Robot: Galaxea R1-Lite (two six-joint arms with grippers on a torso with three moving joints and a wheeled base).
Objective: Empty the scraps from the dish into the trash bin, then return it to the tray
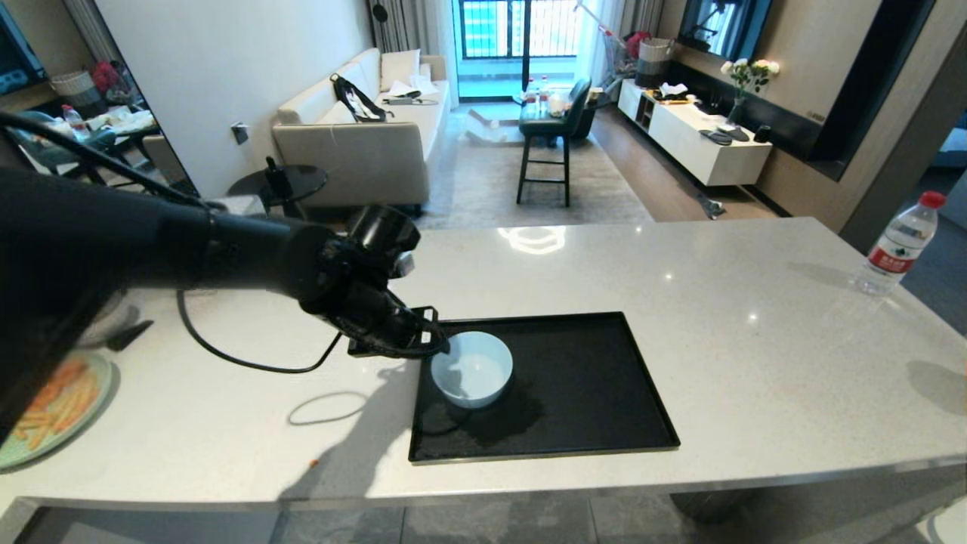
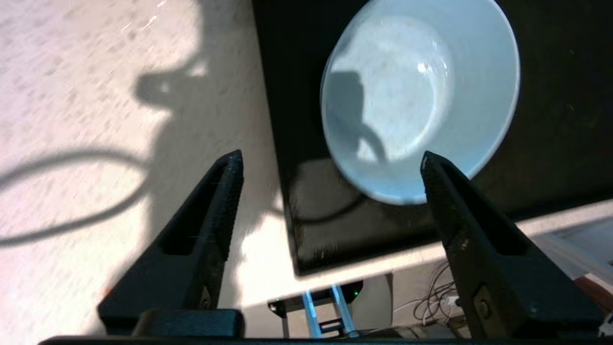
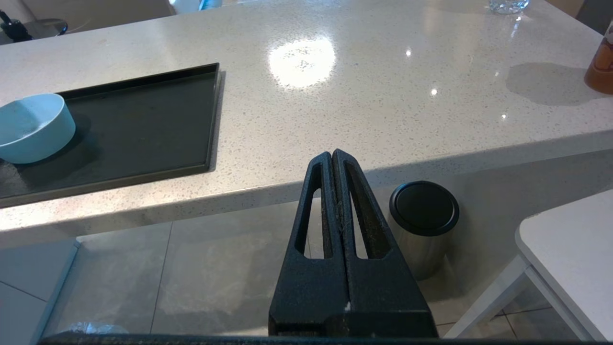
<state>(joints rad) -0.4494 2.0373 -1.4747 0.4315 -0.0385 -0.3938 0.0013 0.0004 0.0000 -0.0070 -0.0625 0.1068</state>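
left tool [image 2: 330, 163] spread wide, right tool [image 3: 333, 155] pressed closed

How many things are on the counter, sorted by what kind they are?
Bowls: 1, the pale-blue dish on the tray
Trays: 1, the black tray
Plates: 1, the green plate of orange and yellow pieces
Bottles: 2, the water bottle and a brown bottle
Total: at least 5

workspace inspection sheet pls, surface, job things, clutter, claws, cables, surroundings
surface: speckled white stone counter, one orange crumb near its front edge
job's things: small round pale-blue bowl upright and empty on the flat black rectangular tray; bin with black lid on the floor below the counter edge
clutter: pale-green plate of orange and yellow sticks, clear water bottle, brown bottle
claws: left claw open beside the bowl; right claw shut below the counter edge
cables: black cable looping from the left arm
surroundings: sofa, bar stool
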